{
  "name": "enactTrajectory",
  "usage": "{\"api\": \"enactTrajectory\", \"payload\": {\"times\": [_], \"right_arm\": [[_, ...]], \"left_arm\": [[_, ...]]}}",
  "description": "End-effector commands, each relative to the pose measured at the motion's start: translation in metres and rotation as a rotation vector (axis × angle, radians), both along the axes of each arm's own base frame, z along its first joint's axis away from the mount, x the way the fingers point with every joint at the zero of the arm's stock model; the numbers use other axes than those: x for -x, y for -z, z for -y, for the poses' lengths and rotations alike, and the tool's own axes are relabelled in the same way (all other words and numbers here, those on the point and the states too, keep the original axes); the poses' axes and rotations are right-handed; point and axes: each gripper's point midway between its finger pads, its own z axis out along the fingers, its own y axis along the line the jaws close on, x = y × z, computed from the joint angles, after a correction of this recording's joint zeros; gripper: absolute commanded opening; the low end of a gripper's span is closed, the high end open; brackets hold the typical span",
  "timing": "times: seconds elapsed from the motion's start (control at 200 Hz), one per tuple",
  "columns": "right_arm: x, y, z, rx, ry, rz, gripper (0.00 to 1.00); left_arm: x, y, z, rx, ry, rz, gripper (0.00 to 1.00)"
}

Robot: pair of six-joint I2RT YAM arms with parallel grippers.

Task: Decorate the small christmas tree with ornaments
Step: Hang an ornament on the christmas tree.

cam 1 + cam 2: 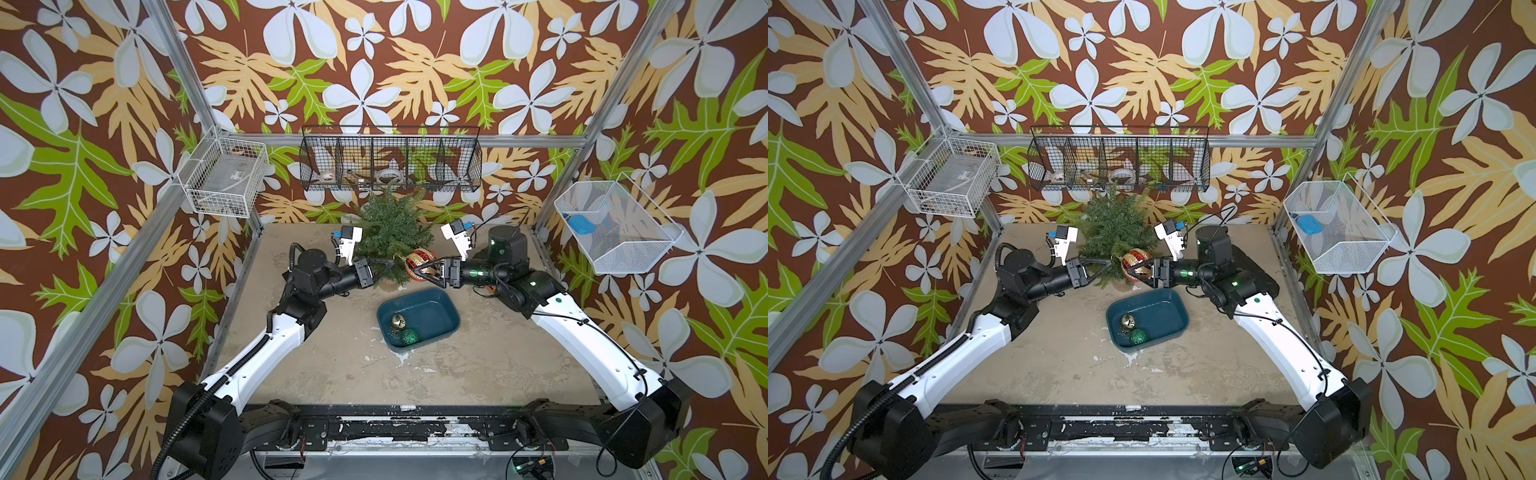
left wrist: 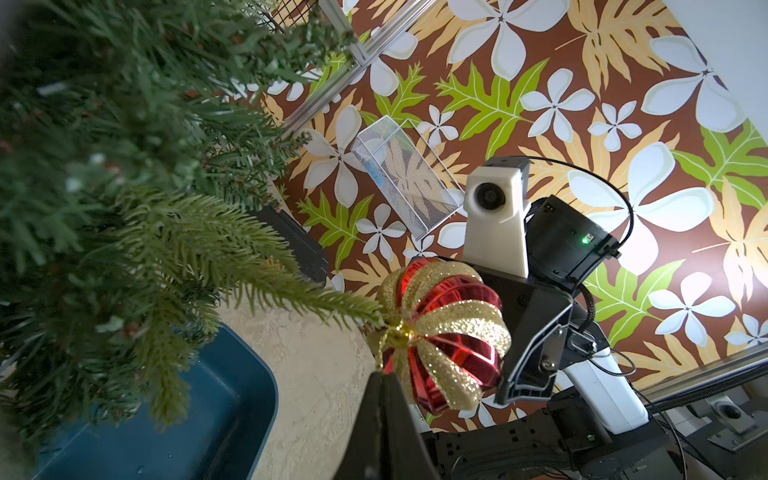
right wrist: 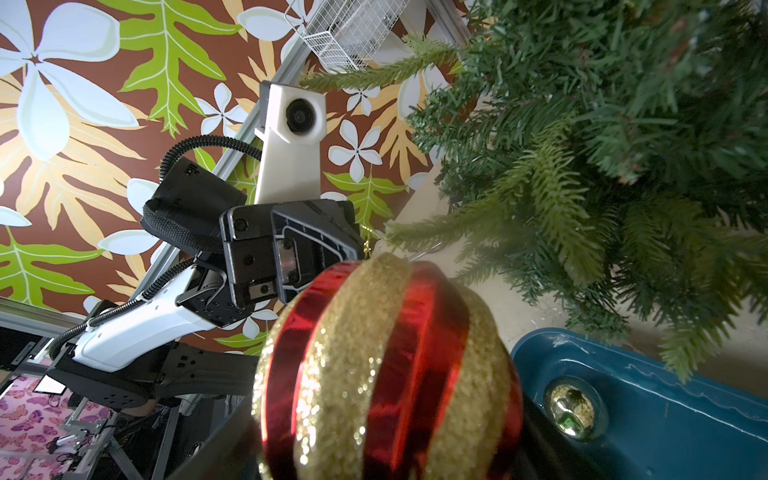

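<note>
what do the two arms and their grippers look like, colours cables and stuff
Both arms have white shells on the long links and black joints. The left arm carries a black ribbed cable conduit; the right arm has thin black cables and green indicator lights. The left gripper and right gripper are black with angular jaws, each topped by a white wrist camera housing.

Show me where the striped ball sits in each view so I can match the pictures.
Top views: striped ball at centre, in front of the tree, in the right tool.
Left wrist: lower centre, at a branch tip.
Right wrist: bottom centre, close up.
Shared landmark: blue tub.
</note>
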Motion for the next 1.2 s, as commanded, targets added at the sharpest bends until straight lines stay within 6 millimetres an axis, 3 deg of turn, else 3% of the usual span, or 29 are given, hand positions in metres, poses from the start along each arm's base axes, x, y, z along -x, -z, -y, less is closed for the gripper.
{"api": "enactTrajectory", "payload": {"times": [0.0, 0.581, 1.196], "right_arm": [[-0.001, -0.008, -0.002, -0.022, -0.009, 0.028, 0.74], [-0.008, 0.003, -0.005, 0.005, -0.004, 0.014, 0.74], [-0.012, 0.000, -0.009, -0.009, -0.016, 0.006, 0.74]], "left_arm": [[0.002, -0.007, 0.002, 0.005, 0.021, 0.032, 0.00], [-0.003, 0.001, 0.006, 0.016, 0.034, -0.010, 0.00], [-0.010, -0.003, -0.008, 0.068, 0.011, -0.023, 0.00]]}}
